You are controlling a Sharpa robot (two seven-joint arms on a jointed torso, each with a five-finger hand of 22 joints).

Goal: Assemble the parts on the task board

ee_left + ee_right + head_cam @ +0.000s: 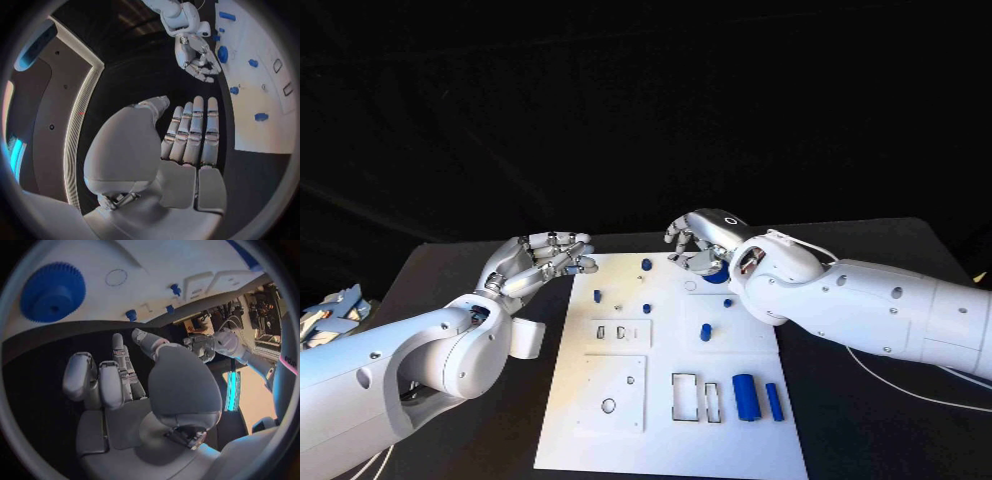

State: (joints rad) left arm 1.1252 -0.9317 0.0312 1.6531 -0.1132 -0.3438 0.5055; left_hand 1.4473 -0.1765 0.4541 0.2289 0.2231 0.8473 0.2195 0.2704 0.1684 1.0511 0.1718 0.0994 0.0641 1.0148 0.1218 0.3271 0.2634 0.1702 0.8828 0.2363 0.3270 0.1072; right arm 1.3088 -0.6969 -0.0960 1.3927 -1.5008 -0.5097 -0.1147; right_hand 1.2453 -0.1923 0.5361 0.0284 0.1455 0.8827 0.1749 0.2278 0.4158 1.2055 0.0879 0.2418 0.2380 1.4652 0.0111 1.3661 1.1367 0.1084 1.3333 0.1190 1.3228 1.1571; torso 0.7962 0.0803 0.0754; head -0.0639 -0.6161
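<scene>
We see the white task board (620, 400) lying mid-worktop (877, 430), dark room open on both long edges. Our left hand (538, 262) hovers just off the board's far left corner, fingers (195, 131) released, holding nothing. Our right hand (700, 240) hangs over the far edge, fingers loosely curled, empty. The blue gear (52, 292) (half hidden behind that wrist in the head view) sits on the board; two blue cylinders (746, 396) lie near its right edge.

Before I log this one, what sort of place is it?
Probably a robotics lab test bench: a black table draped against a dark backdrop, a white task board with blue parts, and two robot hands, left hand and right hand.
</scene>
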